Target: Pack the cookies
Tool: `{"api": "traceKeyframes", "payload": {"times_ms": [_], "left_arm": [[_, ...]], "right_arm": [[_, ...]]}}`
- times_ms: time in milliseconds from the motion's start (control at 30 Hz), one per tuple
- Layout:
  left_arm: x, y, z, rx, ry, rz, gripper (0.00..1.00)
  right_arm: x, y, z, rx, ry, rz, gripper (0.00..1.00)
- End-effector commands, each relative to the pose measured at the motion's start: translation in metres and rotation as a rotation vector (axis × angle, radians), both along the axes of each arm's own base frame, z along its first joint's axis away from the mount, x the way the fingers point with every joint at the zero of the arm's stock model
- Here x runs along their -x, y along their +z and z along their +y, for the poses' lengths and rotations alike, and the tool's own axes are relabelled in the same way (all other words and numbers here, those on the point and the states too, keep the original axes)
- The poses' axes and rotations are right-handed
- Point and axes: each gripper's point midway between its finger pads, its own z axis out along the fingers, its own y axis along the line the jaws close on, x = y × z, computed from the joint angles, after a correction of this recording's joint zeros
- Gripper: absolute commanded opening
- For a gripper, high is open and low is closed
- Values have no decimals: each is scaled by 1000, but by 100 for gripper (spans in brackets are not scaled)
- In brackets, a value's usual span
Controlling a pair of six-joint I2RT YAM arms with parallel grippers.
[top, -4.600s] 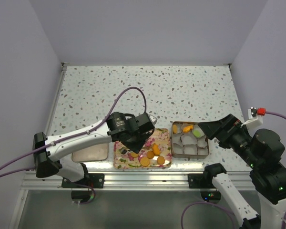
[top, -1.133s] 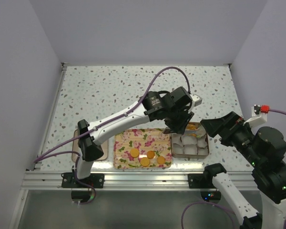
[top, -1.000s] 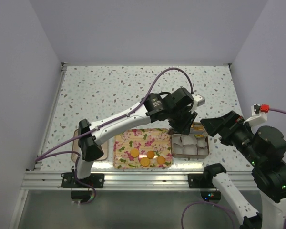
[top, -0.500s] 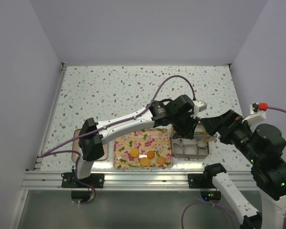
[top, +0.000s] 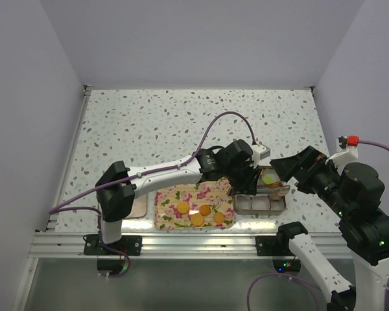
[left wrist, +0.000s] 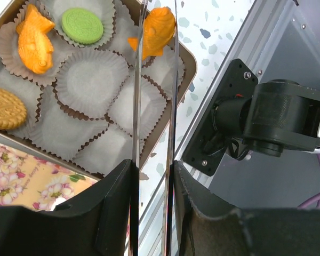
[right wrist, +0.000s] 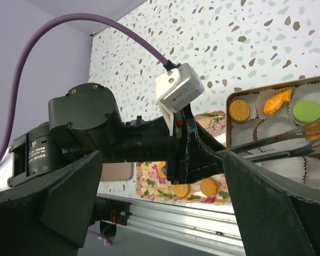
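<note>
My left gripper (left wrist: 158,21) has long thin tongs shut on an orange fish-shaped cookie (left wrist: 156,32). It holds the cookie over the right-hand cups of the tin (left wrist: 188,64). The tin's white paper cups hold another orange fish cookie (left wrist: 34,42), a green round cookie (left wrist: 82,25) and a tan round cookie (left wrist: 4,108). Several orange round cookies (top: 197,219) lie on the floral tray (top: 172,194). In the top view the left gripper (top: 259,183) covers the tin's (top: 259,206) far left part. My right gripper (top: 284,170) is open and empty, hovering just right of the tin.
A flat tan lid (top: 137,206) lies left of the floral tray, partly under the left arm. The metal rail (top: 194,241) runs along the table's near edge. The right wrist view shows the left wrist body (right wrist: 128,138) close in front of it.
My left arm swung from the floral tray rightward to the tin with the cookie and came down over the right-hand cups. The right gripper edged slightly toward the back.
</note>
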Motion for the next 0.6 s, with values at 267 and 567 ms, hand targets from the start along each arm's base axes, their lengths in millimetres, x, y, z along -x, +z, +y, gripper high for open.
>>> {"api": "traceKeyframes", "payload": {"times_ms": [267,567], "left_arm": [[-18,37,-6,199,45,-61,42],[-23,55,-7,355,66,-64,52]], "right_arm": [[-7,-2,6,3,22,23,99],[-10,-5,10,-12,36,42,99]]}}
